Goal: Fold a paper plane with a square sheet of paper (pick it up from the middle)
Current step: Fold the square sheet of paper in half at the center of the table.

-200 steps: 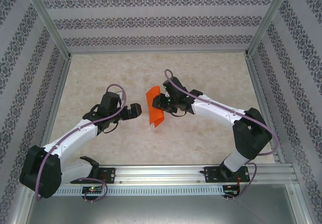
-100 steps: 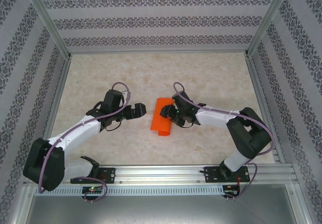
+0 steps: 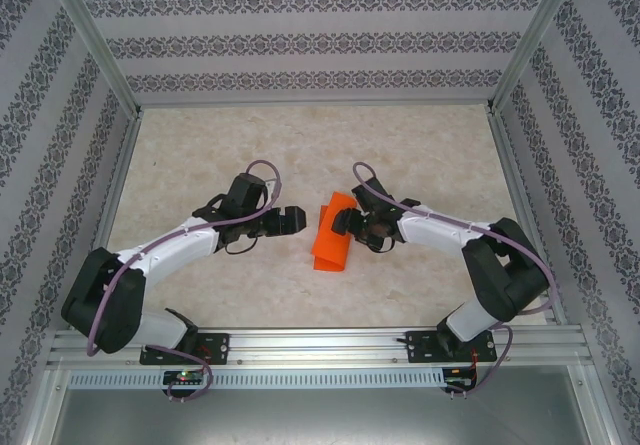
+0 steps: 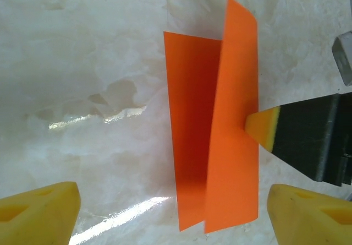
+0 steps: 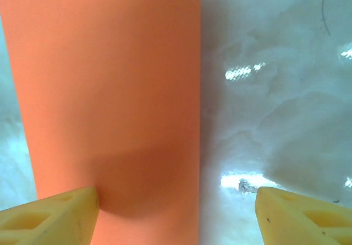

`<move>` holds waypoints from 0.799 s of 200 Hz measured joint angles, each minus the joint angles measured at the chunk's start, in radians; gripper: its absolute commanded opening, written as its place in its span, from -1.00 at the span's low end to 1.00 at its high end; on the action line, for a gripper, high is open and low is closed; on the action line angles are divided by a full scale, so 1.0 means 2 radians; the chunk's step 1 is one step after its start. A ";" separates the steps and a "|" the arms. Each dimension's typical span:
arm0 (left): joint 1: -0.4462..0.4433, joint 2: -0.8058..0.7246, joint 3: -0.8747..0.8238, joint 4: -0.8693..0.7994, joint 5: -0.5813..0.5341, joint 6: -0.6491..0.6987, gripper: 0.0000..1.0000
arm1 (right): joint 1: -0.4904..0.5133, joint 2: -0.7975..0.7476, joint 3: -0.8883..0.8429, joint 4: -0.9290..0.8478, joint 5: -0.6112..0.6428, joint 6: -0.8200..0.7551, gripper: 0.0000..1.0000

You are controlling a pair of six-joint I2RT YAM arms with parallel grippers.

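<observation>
Plainly the sheet of paper (image 3: 334, 237) lies on the table (image 3: 200, 145) between the two arms, folded over once, its upper flap (image 4: 234, 146) springing up instead of lying flat. The right claw (image 3: 346, 221) is released, jaws wide, one pad (image 4: 263, 128) touching the flap's edge, probably to press it down. The left claw (image 3: 290, 222) hovers just beside the sheet, likewise spread and gripping nothing, seemingly placed to help flatten the crease.
</observation>
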 measured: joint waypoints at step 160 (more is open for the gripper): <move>-0.024 0.040 0.022 0.006 -0.010 -0.014 0.40 | -0.006 0.071 0.068 -0.076 -0.030 -0.100 0.65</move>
